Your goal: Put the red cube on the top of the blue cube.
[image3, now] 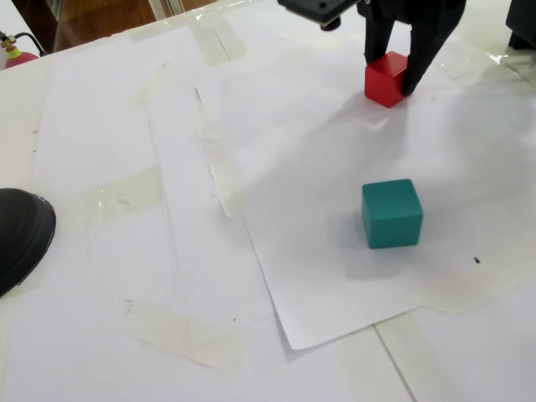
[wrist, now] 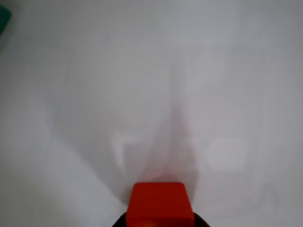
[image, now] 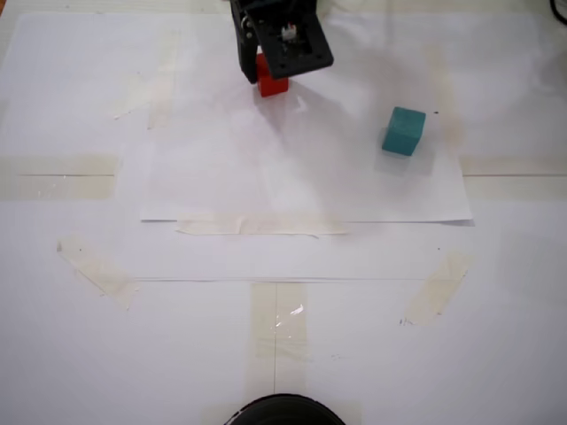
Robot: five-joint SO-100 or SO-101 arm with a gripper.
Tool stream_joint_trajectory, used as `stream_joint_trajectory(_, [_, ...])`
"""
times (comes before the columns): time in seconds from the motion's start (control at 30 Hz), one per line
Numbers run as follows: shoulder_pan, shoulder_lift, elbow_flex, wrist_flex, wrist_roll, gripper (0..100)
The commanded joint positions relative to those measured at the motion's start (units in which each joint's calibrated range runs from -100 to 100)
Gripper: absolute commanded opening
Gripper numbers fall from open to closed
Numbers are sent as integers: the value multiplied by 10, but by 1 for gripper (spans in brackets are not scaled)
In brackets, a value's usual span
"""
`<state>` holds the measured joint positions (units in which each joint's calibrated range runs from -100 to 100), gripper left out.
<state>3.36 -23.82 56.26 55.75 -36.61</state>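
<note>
While clamped between the hand (image3: 392, 84) fingers, red cube (image3: 385, 79), bright, matte, plain-faced.

White paper sheets (image: 301, 177) cover the table across both fixed views; one sheet's corner (image3: 289, 342) lifts slightly at lower centre. Strips of translucent beige tape (image: 276, 323) hold the edges at lower centre, left and right. Rounded black object (image3: 21, 234) at left edge, partly cropped. Small red item (image3: 18, 57) at upper left, unidentifiable.

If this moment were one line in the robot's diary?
gripper: around red cube | blue cube: apart, bare on paper | stacking: not done
</note>
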Motion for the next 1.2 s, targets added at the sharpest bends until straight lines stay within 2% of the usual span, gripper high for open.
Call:
stream_joint_trajectory(0.0, [-6,-18,-29,17,3,12])
stream_joint_trajectory(0.53, [-79,33,-233,131,-17,12])
stream_joint_trajectory(1.17, [-186,105,-434,208,-74,12])
